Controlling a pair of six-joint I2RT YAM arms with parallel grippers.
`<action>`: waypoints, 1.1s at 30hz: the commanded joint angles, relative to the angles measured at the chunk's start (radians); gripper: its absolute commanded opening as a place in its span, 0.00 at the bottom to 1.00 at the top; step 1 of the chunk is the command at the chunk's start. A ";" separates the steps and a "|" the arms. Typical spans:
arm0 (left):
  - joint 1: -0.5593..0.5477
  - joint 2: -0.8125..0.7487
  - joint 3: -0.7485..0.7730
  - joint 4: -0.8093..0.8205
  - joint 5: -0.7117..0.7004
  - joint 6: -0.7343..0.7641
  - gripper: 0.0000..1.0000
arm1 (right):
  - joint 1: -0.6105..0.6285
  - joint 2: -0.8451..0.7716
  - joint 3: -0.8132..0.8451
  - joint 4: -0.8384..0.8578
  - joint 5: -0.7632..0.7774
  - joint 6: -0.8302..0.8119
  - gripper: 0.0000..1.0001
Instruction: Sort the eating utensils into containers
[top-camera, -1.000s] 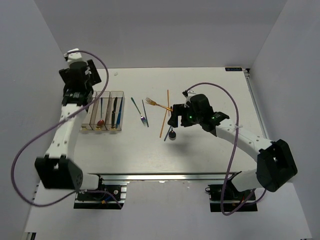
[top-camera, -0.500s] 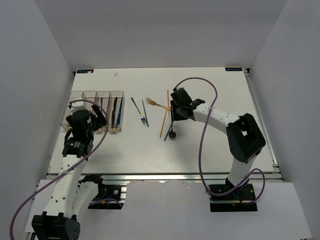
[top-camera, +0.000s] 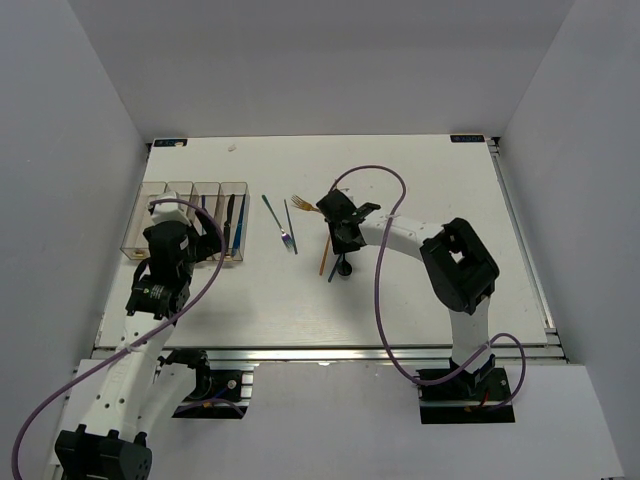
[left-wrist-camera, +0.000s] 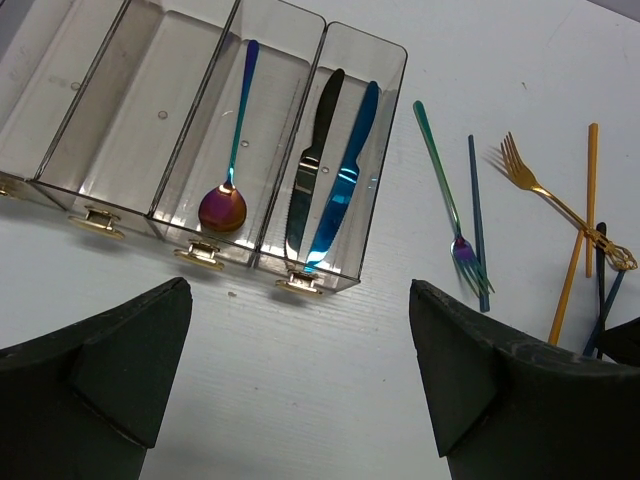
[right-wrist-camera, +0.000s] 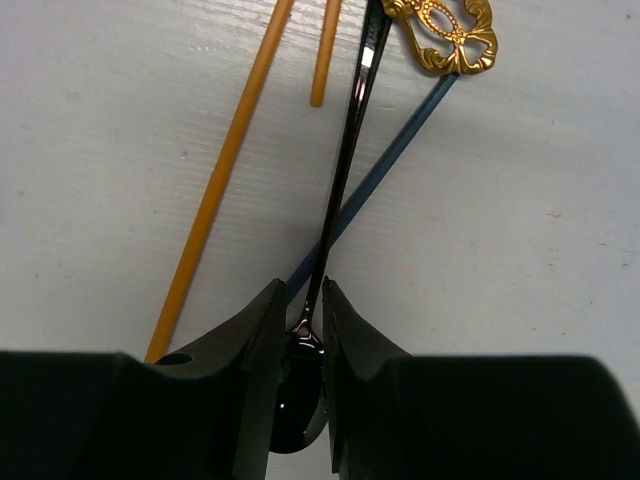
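My right gripper (right-wrist-camera: 301, 292) (top-camera: 342, 256) is closing on the black spoon (right-wrist-camera: 343, 150), its pads either side of the neck just above the bowl (top-camera: 344, 269). The spoon lies on the table across a blue stick (right-wrist-camera: 400, 150), beside two orange sticks (right-wrist-camera: 225, 170) and the ornate end of the gold fork (right-wrist-camera: 445, 35). My left gripper (left-wrist-camera: 300, 380) (top-camera: 192, 245) hovers open and empty near the containers (left-wrist-camera: 150, 110) (top-camera: 195, 190). One container holds an iridescent spoon (left-wrist-camera: 222, 205), another a black knife (left-wrist-camera: 312, 170) and a blue knife (left-wrist-camera: 345, 180).
A teal fork (left-wrist-camera: 445, 200) (top-camera: 275, 220) and a dark blue stick (left-wrist-camera: 477, 220) lie side by side between the containers and the right gripper. The gold fork's tines (top-camera: 303, 204) point left. The two leftmost containers look empty.
The right gripper has gone from open to nearly shut around the black spoon while its arm shifted left. The left arm swung down from the far left toward the containers' near side.
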 joint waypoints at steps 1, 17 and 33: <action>-0.008 -0.002 0.023 0.009 0.017 0.005 0.98 | -0.003 0.004 0.031 -0.015 0.050 0.021 0.26; -0.016 0.014 0.024 0.007 0.015 0.010 0.98 | -0.005 0.033 -0.008 0.033 0.016 0.017 0.19; -0.020 0.026 0.024 0.009 0.026 0.011 0.98 | -0.017 -0.027 -0.088 0.081 -0.010 0.022 0.05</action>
